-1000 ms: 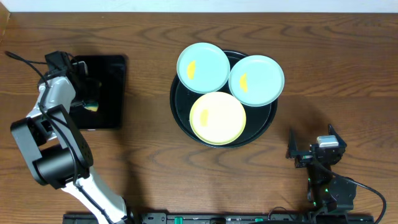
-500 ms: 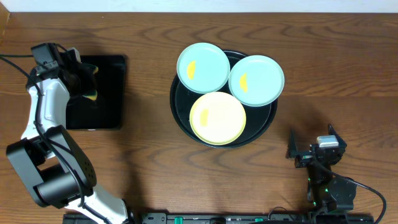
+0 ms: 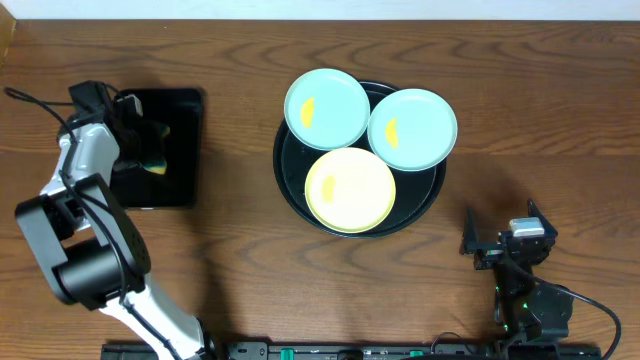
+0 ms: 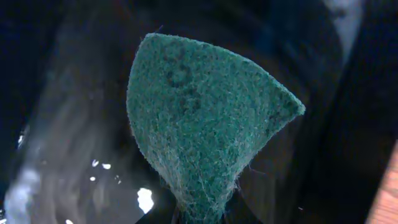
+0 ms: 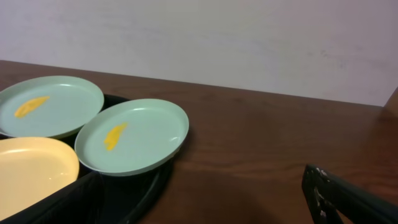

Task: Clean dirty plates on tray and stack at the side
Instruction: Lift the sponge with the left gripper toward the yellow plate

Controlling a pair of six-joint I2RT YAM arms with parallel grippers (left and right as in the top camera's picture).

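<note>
Three plates lie on the large round black tray [image 3: 425, 197]: a light blue plate [image 3: 327, 108] at the back left, a light blue plate [image 3: 412, 129] at the back right, each with a yellow-orange smear, and a pale yellow plate [image 3: 350, 189] in front. My left gripper [image 3: 143, 150] is far left of them, shut on a green and yellow sponge [image 3: 152, 162]. The left wrist view shows the sponge's green face [image 4: 199, 124] pinched at the jaws [image 4: 202, 218]. My right gripper [image 3: 500, 225] is open and empty, front right of the tray. The right wrist view shows the nearer blue plate [image 5: 132, 135].
A smaller rectangular black tray [image 3: 180, 120] lies at the far left under the left gripper. One right finger [image 5: 348, 199] shows low in the right wrist view above bare wood. A pale wall stands behind the table.
The left arm moved a little with the sponge, staying over the rectangular tray. The right arm and the plates have not moved.
</note>
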